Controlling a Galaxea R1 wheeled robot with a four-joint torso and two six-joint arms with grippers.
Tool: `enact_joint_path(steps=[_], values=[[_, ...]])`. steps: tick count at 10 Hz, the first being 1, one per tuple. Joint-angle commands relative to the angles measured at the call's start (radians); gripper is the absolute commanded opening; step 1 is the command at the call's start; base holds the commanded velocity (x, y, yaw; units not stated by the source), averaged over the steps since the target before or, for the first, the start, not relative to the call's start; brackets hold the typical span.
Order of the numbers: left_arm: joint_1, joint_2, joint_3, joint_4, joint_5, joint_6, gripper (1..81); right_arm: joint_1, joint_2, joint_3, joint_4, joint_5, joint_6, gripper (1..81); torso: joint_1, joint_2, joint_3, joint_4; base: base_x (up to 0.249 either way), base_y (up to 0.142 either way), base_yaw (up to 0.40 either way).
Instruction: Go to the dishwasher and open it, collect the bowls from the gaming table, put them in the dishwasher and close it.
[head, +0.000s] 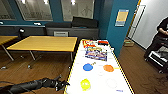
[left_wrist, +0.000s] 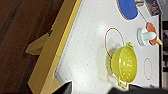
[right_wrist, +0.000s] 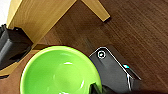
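The gaming table (head: 75, 62) has a white top and a yellow rim. On it lie a blue bowl (head: 87, 67), an orange bowl (head: 108, 68) and, nearest me, a yellow bowl (head: 85, 84). My left gripper (head: 62, 83) hovers open at the table's near left edge, a short way from the yellow bowl (left_wrist: 124, 65), which has small holes and handles. In the right wrist view a bright green bowl (right_wrist: 60, 72) hangs above the wooden floor beside a table leg, with my right gripper (right_wrist: 96, 89) shut on its rim. The dishwasher is out of view.
Colourful game boxes (head: 96, 53) lie at the table's far end. A white pusher (left_wrist: 143, 36) stands by the orange bowl. Wooden-topped tables (head: 45, 43) stand to the left and a teal pillar (head: 120, 27) to the right. A person (head: 161, 37) stands at far right.
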Motion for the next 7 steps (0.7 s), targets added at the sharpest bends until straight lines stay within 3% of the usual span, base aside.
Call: enact_joint_path(steps=[1,3,5,7], values=[[-0.159,0.036,-0.053,0.003,0.046,-0.005,81.1,0.047,-0.053,-0.007,-0.021,-0.046,0.001,1.0,0.0,0.0,0.0,0.0,0.0,0.0,0.0],[-0.165,0.102,-0.146,0.003,0.084,-0.006,81.1,0.057,-0.041,-0.027,-0.023,-0.06,0.001,1.0,0.0,0.0,0.0,0.0,0.0,0.0,0.0],[-0.187,0.131,-0.179,0.009,0.102,-0.075,81.1,0.061,-0.033,-0.035,-0.023,-0.061,-0.001,1.0,0.0,0.0,0.0,0.0,0.0,0.0,0.0],[-0.201,0.165,-0.202,0.02,0.113,-0.085,81.1,0.063,-0.024,-0.041,-0.024,-0.061,-0.004,1.0,0.001,0.0,0.0,0.0,0.0,0.0,0.0]])
